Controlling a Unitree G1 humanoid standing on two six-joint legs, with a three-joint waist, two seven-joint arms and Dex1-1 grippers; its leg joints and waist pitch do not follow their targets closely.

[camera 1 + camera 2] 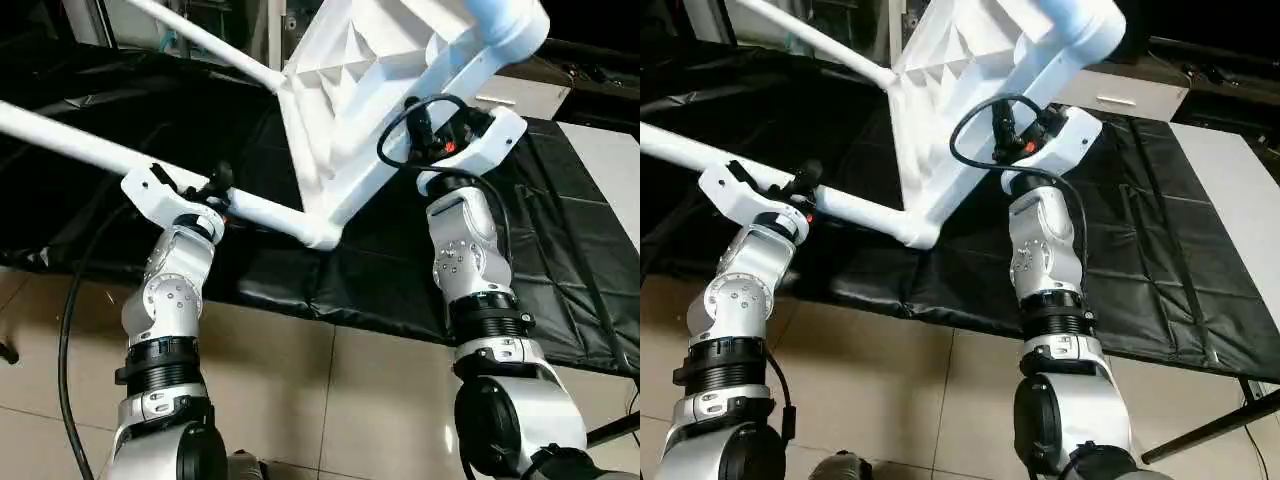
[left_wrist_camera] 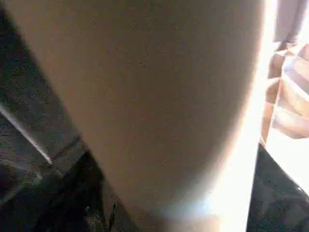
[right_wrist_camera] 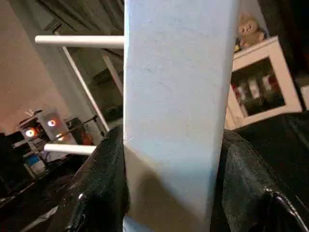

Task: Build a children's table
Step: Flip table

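While tilted, ribbed white plastic tabletop (image 1: pixel 350 90); right tool (image 3: pixel 169 193) clamps flat tabletop edge; left tool (image 1: pixel 215 185) unclear

No readable text, label, brand, number or sign appears on anything here.

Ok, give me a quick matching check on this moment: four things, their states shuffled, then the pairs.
1 tabletop
2 right gripper
3 black cover
4 floor

a beige tiles
b tilted up, ribbed side toward the head camera
c spread out beneath the work
d closed on the tabletop's edge

Pairs: 1-b, 2-d, 3-c, 4-a
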